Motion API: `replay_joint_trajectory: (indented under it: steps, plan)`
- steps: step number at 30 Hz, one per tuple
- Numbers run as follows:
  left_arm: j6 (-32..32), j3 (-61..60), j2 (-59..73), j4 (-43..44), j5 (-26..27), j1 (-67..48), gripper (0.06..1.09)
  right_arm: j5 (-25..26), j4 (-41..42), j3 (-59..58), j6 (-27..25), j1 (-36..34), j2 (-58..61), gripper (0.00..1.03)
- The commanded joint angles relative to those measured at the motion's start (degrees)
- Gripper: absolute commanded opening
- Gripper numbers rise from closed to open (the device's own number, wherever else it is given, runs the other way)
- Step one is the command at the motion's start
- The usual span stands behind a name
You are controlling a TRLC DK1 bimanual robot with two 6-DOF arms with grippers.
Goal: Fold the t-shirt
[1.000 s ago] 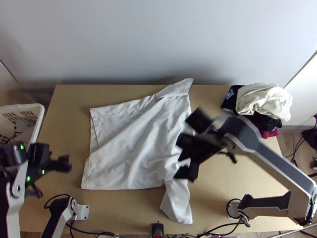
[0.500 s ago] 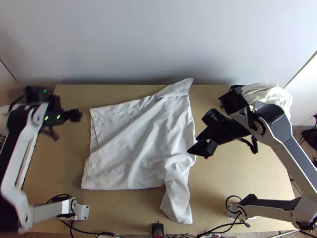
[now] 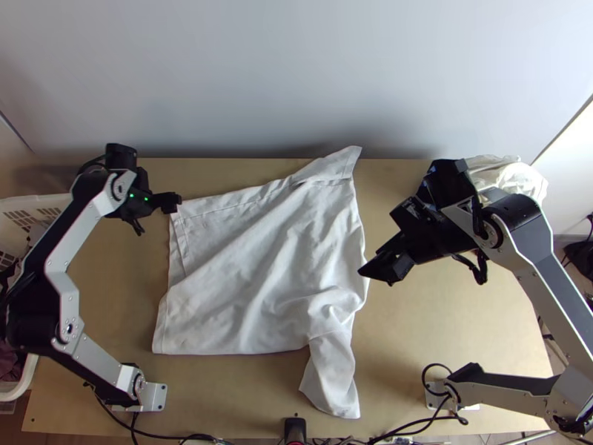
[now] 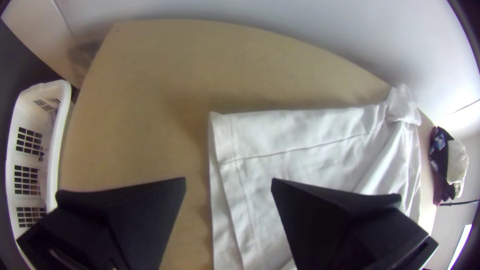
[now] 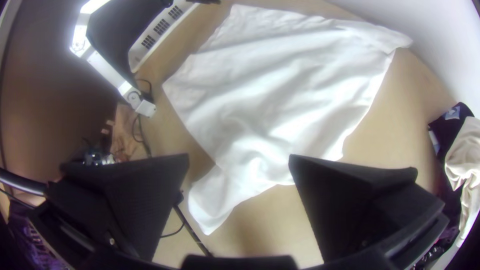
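Observation:
In the top view my left gripper is over the far left corner of the white t-shirt. The left wrist view shows this gripper open, its fingers apart above the corner of the shirt. My right gripper is at the shirt's right edge in the top view. Seen from the right wrist, that gripper stands open above the shirt, holding nothing. The shirt lies spread and wrinkled, one sleeve stretched toward the near edge, another part sticking out at the far right.
A pile of clothes lies at the table's far right, partly behind the right arm. A white basket stands beyond the table's left edge. Bare wood shows right of the shirt, with cables along the near edge.
My left gripper has moved up the picture and right to the shirt's far left corner. The right gripper has shifted right and up from over the shirt to its right edge. The shirt lies unchanged.

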Motion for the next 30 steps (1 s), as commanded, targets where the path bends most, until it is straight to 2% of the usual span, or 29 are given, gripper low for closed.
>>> replay_joint_trajectory:
  steps: [1,16,30]
  plan:
    - [-0.10,0.50,5.46,1.35,-0.71,-0.85,0.86,0.05,0.44,-0.43,0.25,-0.61,0.56,0.92]
    - [-0.28,0.41,9.76,4.69,-0.80,-2.88,0.86,0.05,0.44,-1.57,0.51,-0.70,0.47,0.92]
    - [0.08,1.29,11.70,6.01,-3.61,-4.19,0.86,0.05,0.44,-1.75,1.04,-0.70,0.29,0.92]
